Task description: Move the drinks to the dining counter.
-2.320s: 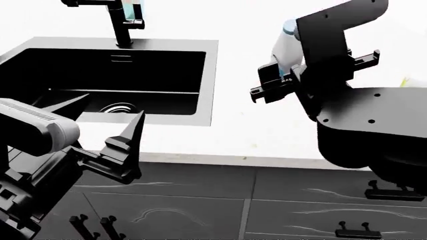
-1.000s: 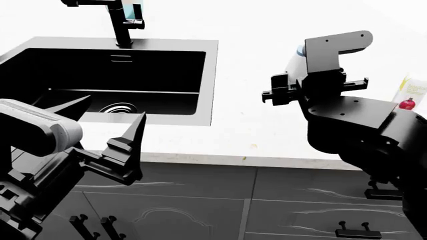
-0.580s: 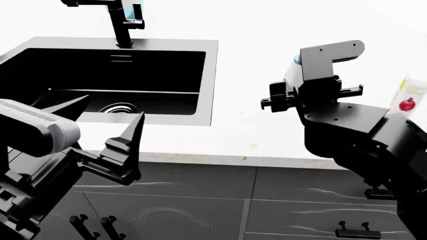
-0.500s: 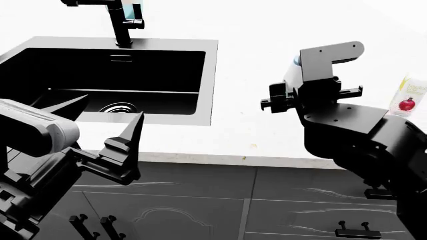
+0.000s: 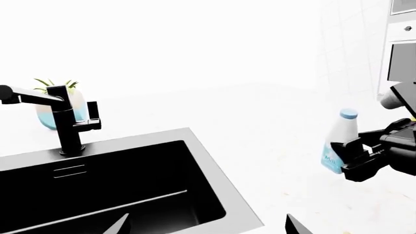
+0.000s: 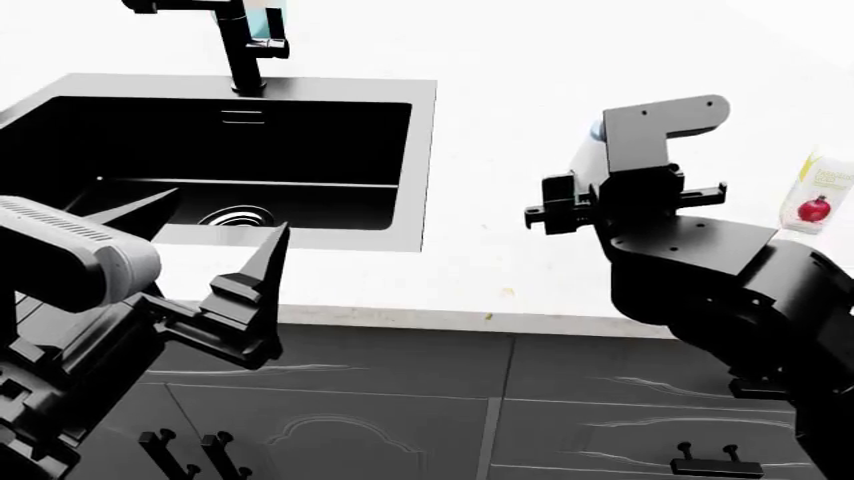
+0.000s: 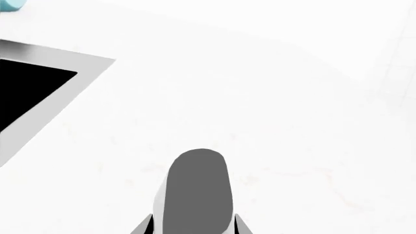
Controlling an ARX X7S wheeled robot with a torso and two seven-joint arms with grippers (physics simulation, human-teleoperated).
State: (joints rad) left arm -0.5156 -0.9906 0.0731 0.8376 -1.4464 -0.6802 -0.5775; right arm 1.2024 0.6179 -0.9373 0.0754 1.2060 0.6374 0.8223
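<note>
The small pale plastic bottle with a light-blue label stands upright over the dining counter, right of the black sink. My right gripper is shut on it, one finger on each side. In the left wrist view the bottle shows its blue cap, with the right gripper clamped low on it. In the right wrist view the bottle fills the gap between the fingers. The white carton stands at the far right on the counter. My left gripper hangs open and empty at the sink's front edge.
A black faucet rises behind the sink. A pale blue vase with a green plant stands past the faucet. Dark grey cabinet fronts with black handles run below the counter's front edge.
My right arm has carried the bottle to the right and lower, closer to the counter's front. The carton came into view behind it. The left arm has not moved.
</note>
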